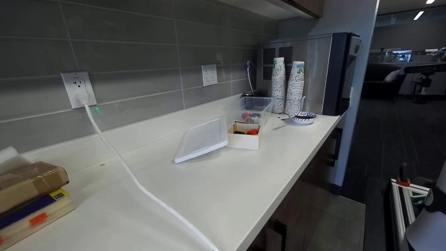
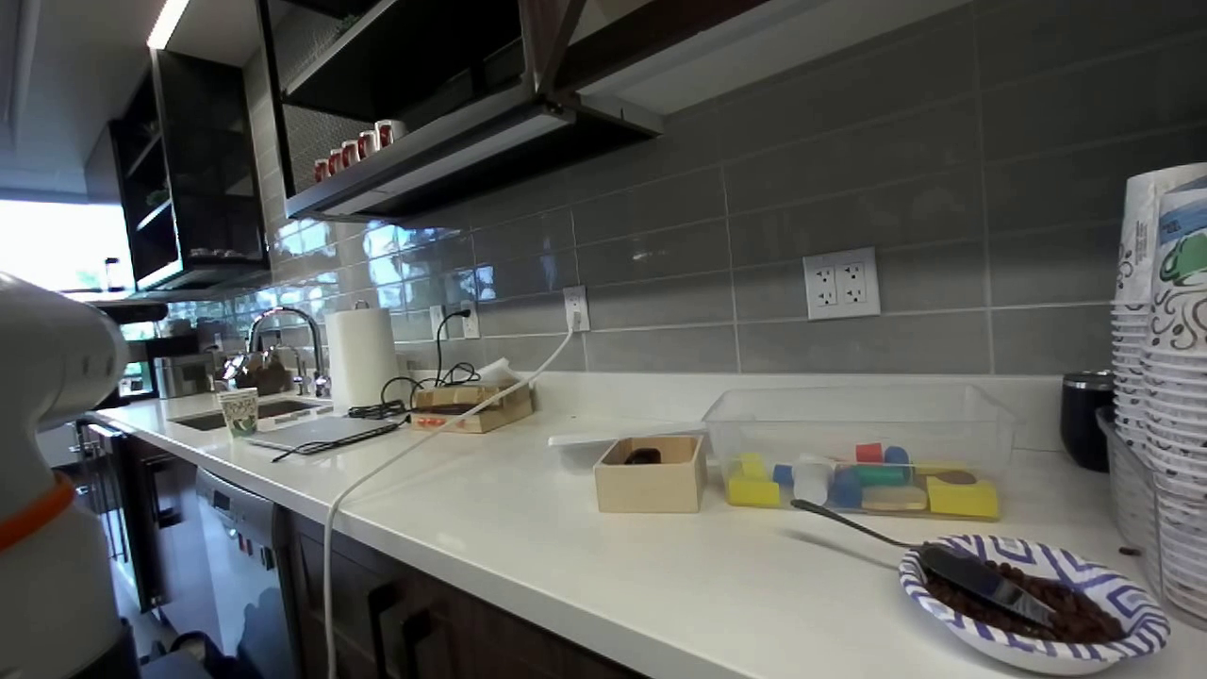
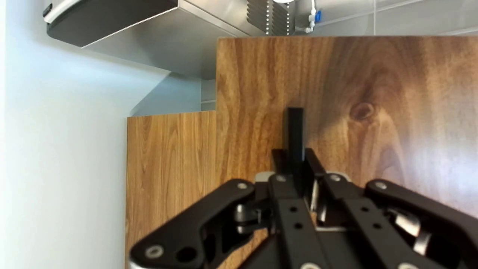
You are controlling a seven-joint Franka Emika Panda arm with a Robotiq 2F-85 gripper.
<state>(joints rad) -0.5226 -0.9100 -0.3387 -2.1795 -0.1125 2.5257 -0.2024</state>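
I had the gripper drawn in narrow, its two fingers snug along either side of a slim black handle. That handle sat on a brown wooden panel, higher than the steel machine, and a stretch of it stuck out past the fingertips. My wrist view stood upside down, so the machine showed along its top. A second wooden panel was just beside the first, on the machine's side.

Down on the counter, close beside the machine, I saw tall stacks of paper cups. Near the machine's front was a patterned bowl of small brown pieces, a dark utensil resting in it. Past the cups, farther from the machine, I had a clear bin of coloured pieces, then a small wooden box with a dark thing inside, then a white lid, tilted.

Well apart from the machine, a white cord ran across the counter to a wall socket. Farther from it lay a taped brown parcel, and farthest, in an exterior view, stood a paper towel roll and an arched faucet.
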